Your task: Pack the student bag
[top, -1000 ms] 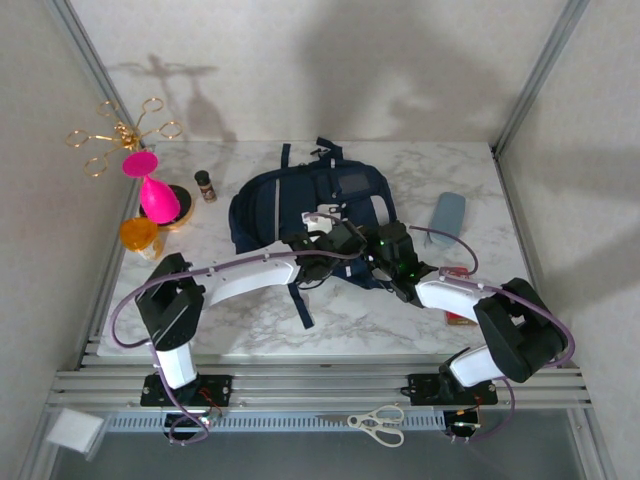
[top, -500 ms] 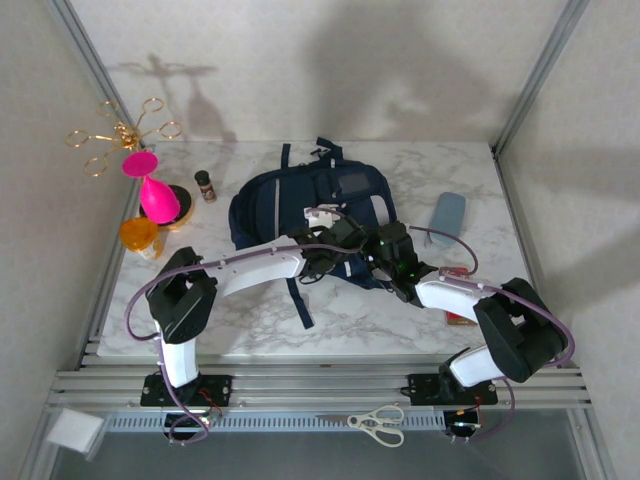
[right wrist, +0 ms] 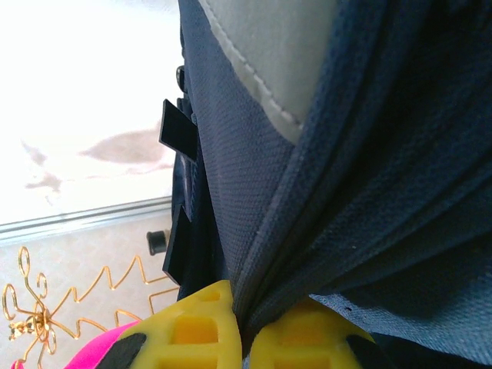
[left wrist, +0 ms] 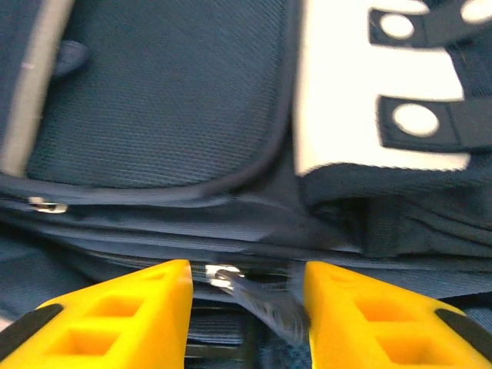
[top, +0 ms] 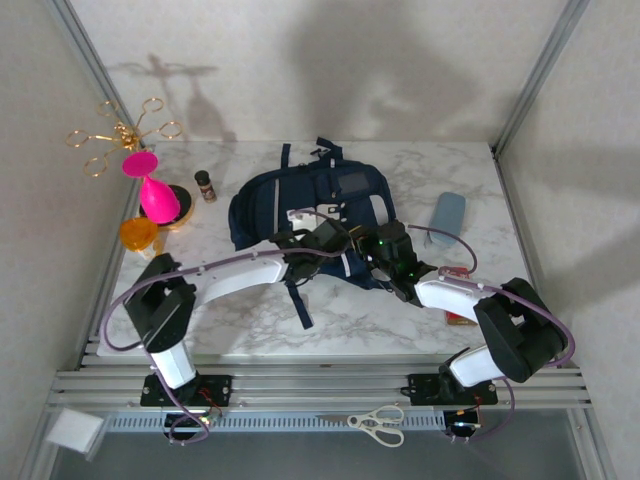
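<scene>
The student bag (top: pixel 300 195), navy with grey-white patches, lies flat at the middle of the marble table. My left gripper (top: pixel 325 236) hovers at its near edge. In the left wrist view its yellow fingers (left wrist: pixel 146 307) stand apart on either side of a metal zipper pull (left wrist: pixel 257 298), and the left gripper (left wrist: pixel 247 288) is open, not pinching the pull. My right gripper (top: pixel 368 246) is at the bag's near right side. In the right wrist view the right gripper (right wrist: pixel 244 307) is shut on a fold of the bag's navy fabric (right wrist: pixel 346 192).
A pink goblet (top: pixel 150 190), an orange item (top: pixel 138 233), a small brown bottle (top: pixel 205 184) and a gold wire rack (top: pixel 120 130) stand at the left. A blue-grey case (top: pixel 447 220) lies at the right. Scissors (top: pixel 378 422) rest on the front rail.
My left gripper has shifted a little to the left along the bag's near edge and its jaws have narrowed around the zipper pull. The right gripper keeps its hold.
</scene>
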Controlling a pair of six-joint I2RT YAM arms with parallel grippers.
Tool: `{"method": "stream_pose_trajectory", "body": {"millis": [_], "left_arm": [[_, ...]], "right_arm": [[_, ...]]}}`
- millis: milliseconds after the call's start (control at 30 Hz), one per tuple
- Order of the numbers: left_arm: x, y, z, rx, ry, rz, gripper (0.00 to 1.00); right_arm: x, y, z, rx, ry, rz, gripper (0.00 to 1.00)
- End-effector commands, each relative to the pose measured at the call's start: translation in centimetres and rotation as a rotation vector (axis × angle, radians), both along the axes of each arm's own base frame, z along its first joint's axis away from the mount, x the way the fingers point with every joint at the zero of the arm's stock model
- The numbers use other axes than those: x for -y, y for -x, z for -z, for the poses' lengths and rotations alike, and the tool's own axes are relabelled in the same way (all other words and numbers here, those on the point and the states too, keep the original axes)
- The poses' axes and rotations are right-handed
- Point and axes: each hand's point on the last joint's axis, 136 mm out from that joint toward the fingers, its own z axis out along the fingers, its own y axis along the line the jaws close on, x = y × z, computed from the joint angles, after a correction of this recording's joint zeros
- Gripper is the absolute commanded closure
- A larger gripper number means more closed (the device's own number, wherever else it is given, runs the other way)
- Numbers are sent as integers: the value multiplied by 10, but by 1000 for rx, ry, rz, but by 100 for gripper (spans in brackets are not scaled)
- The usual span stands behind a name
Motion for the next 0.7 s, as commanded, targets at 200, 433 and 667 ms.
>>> {"method": "stream_pose_trajectory", "body": {"millis": [200,433,667], "left_arm": [[-48,17,-29,43,80,-81,60],[0,18,-26,-8,51,229,46],[1,23,-3,-96,47,408,46]], "right_arm": [[-26,-5,-64,175,-90,-86,100],[-25,-6,-66,182,-69,-89,100],[-25,-5,-66,183,-57,-95,100]]}}
